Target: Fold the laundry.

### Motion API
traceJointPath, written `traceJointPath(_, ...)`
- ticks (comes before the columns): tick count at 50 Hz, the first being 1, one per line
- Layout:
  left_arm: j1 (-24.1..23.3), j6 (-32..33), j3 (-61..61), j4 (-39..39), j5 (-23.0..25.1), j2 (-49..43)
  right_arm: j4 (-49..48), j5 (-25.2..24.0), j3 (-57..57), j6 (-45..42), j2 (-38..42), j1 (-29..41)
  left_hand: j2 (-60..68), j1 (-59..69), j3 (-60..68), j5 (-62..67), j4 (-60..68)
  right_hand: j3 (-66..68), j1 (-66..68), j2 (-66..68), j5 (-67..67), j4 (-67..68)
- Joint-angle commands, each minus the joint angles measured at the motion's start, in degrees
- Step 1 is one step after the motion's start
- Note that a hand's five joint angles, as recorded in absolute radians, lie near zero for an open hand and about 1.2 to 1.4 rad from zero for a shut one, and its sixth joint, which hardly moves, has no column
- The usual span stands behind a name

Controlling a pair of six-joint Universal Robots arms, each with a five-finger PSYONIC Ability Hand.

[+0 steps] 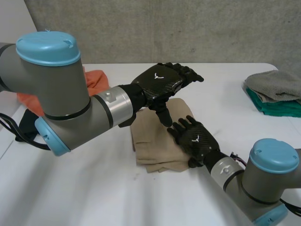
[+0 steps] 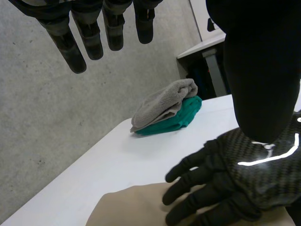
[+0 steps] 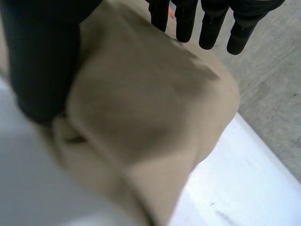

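Final smoothing, by the look of it: beige cloth [image 1: 157, 143] folded in the middle of the table [image 1: 94, 188], pressed along its right edge under the flat, straight-fingered right hand [image 1: 195, 139]. Well above the cloth, left hand [image 1: 160, 82] hovering, fingers straight, holding nothing. Next, probably: lifting clear, then carrying the cloth toward the folded pile [image 1: 275, 89].

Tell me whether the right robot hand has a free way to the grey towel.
Probably yes: the right robot hand rests open on the tan cloth, and only bare table lies between it and the grey towel.
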Motion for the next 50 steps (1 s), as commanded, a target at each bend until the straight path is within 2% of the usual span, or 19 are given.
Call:
traceJointPath(1,-0.03,0.05,-0.88,0.24,0.01,-0.24,0.54,0.13,4.56,-0.02,-4.45,-0.37,0.65,1.96,0.89,-0.33,0.74,-2.19,-1.72,-0.54,-2.48,-2.13)
traceJointPath(13,-0.03,-0.04,-1.14,0.33,0.01,-0.33,0.36,-0.67,3.34,0.16,-4.99,-0.19,1.15,2.46,1.39,0.17,1.24,-2.19,-1.72,-0.54,-2.48,-2.13)
traceJointPath(23,-0.03,-0.04,-1.14,0.33,0.01,-0.77,-0.16,-0.31,-2.02,-0.20,0.81,0.42,1.15,2.46,1.39,0.17,1.24,-1.62,-1.15,0.03,-1.91,-1.55)
traceJointPath(28,0.05,0.05,-1.23,0.33,0.01,-0.86,-0.16,-0.31,-3.78,-0.20,1.96,0.42,1.32,2.63,1.56,0.34,1.41,5.45,5.92,7.10,5.16,5.51)
traceJointPath(32,0.23,0.05,-1.58,0.33,0.01,-0.68,-0.43,-0.93,-4.66,-0.20,1.96,0.42,1.32,2.63,1.56,0.34,1.41,17.21,17.68,18.86,16.92,17.28)
traceJointPath(33,0.32,0.05,-1.75,0.42,0.09,-0.60,-0.51,-0.93,-5.18,-0.02,1.96,0.42,1.32,2.63,1.56,0.34,1.41,25.23,25.70,26.88,24.94,25.29)
traceJointPath(38,0.41,0.05,-1.75,0.51,0.01,-0.33,-0.51,-0.93,-7.21,1.03,2.04,0.51,1.49,2.80,1.73,0.51,1.58,44.97,45.44,46.62,44.68,45.04)
traceJointPath(41,0.49,0.05,-1.75,0.51,0.01,-0.16,-0.43,-0.84,-8.78,1.12,2.39,0.60,1.66,2.97,1.90,0.68,1.74,41.83,42.30,43.48,41.54,41.89)
traceJointPath(45,0.49,0.05,-1.75,0.51,0.01,0.02,0.36,-0.40,-10.28,1.56,3.18,1.12,1.66,2.97,1.90,0.68,1.74,21.00,21.47,22.65,20.71,21.07)
traceJointPath(50,0.49,0.05,-1.93,0.51,-0.08,0.02,0.36,-0.40,-10.64,1.82,3.80,1.22,1.66,2.97,1.90,0.68,1.75,17.58,18.05,19.23,17.29,17.65)
